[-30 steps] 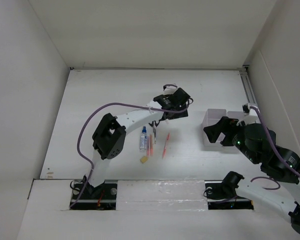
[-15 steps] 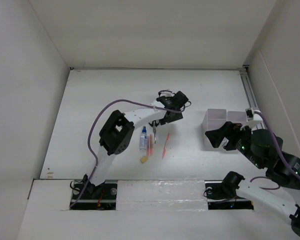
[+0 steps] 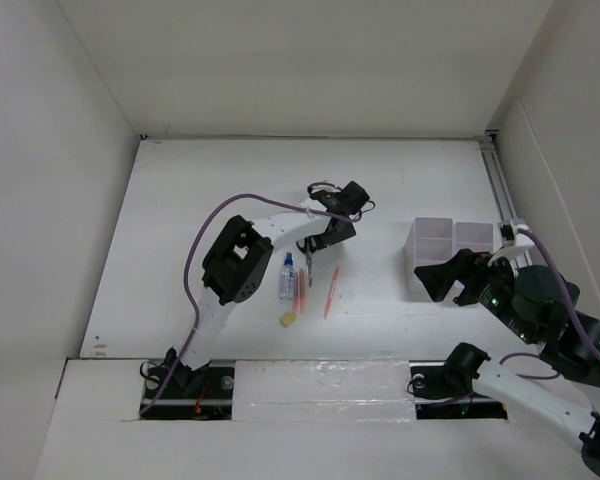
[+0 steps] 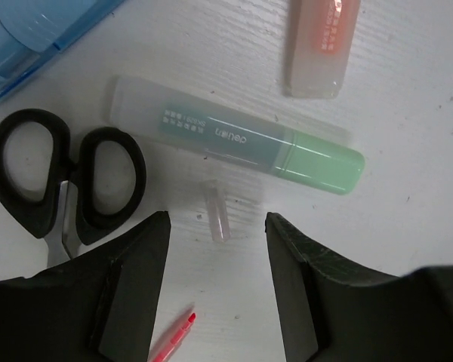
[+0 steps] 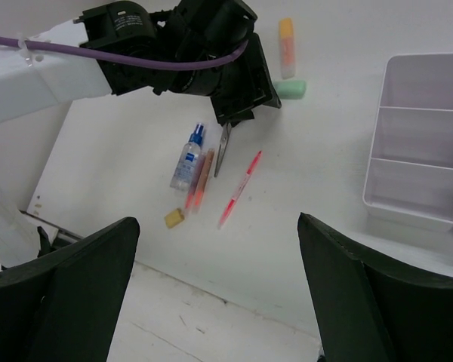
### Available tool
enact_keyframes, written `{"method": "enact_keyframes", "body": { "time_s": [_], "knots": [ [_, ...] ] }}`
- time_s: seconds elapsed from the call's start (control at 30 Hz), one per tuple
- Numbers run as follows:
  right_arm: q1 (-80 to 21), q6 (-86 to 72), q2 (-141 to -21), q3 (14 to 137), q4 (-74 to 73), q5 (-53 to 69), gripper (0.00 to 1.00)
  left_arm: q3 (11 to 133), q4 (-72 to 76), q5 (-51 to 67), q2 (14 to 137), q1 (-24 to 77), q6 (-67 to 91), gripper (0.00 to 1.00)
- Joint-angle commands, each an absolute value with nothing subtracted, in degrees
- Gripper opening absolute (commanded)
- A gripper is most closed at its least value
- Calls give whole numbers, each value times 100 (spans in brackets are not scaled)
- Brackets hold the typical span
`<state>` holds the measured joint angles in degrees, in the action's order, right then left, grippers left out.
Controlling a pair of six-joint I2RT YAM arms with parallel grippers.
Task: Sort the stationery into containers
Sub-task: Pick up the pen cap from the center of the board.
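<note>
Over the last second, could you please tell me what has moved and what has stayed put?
The left end effector shifted a little nearer and leftward, over the scissors and green marker, jaws apart, holding nothing. The right end effector drew back from the bins toward the near edge. The glue bottle, pens and eraser stayed put.

My left arm (image 3: pixel 277 227): white links, black joint housings, purple cable (image 3: pixel 188 275) running base to wrist. Right arm (image 3: pixel 540 312): same white and black build, bulkier black housings, own purple cable. Fingers (image 4: pixel 136 294): matte black, wedge-shaped
</note>
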<state>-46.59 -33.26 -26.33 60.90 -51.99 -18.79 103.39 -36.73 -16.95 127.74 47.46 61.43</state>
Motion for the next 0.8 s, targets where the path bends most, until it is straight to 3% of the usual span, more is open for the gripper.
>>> {"method": "enact_keyframes", "body": {
  "time_s": [0.0,0.23,0.4,0.77],
  "knots": [
    [-4711,-3252,-2541,6073,-5036,-1775,92,10458,-3858,-1811,12805,4685,6293,49],
    [-4711,-3252,-2355,6073,-4984,-1714,92,10933,-4200,-1819,13148,4685,6240,48],
    [-4711,-3252,-2294,6073,-4983,-1662,92,10916,-4342,-1880,13219,4685,6240,36],
    [-4711,-3199,-2127,6126,-4983,-1608,92,10977,-4692,-1934,13350,4685,6267,35]
  ]
}}
